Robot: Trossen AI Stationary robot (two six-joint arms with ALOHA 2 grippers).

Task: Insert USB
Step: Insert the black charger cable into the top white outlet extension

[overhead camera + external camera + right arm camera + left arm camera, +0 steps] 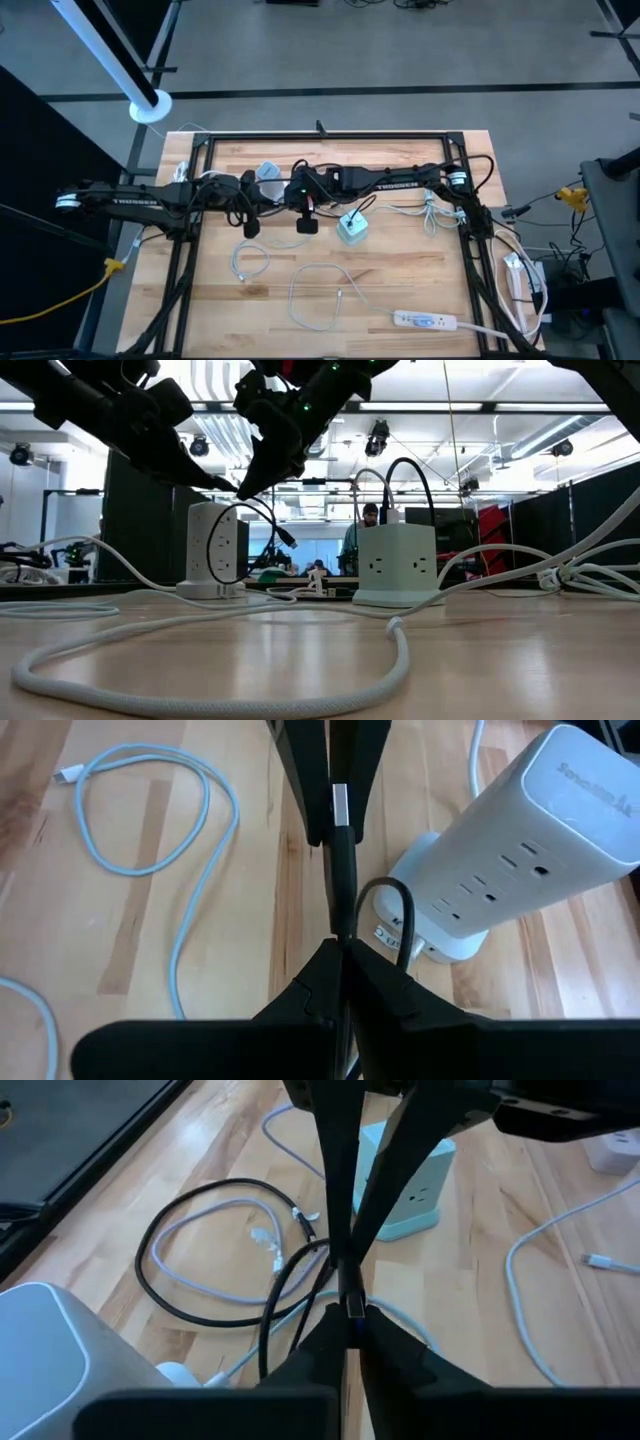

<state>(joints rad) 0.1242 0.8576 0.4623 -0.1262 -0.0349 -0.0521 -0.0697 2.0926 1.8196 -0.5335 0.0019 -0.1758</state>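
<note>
A black USB cable (200, 1295) hangs in a loop above the table, with its plug end lifted. My left gripper (352, 1320) and my right gripper (342, 942) meet tip to tip in the air and are both shut on that plug end. They hang above and beside a white tower power strip (520, 850) that stands upright on its base. In the low view the grippers meet at the plug (245, 492), above the tower (215, 550). A mint cube power strip (352, 229) stands to the right of them. My left gripper pinches the plug's metal tip (340, 805) between its two fingers, slanting down from the table's left. The plug is lifted clear of the table. My right gripper pinches the black cable just behind the plug (343, 915) between its two fingertips, slanting down from the table's right, in line with the plug. The cord loops slack (385, 895) below the fingers, down toward the tower's base.
Several white cables lie looped on the wood: one (160, 810) near the grippers, others (320, 295) toward the near edge. A flat white power strip (425, 320) lies near the right front corner. A black frame (320, 137) borders the table. A person (368, 535) stands far behind.
</note>
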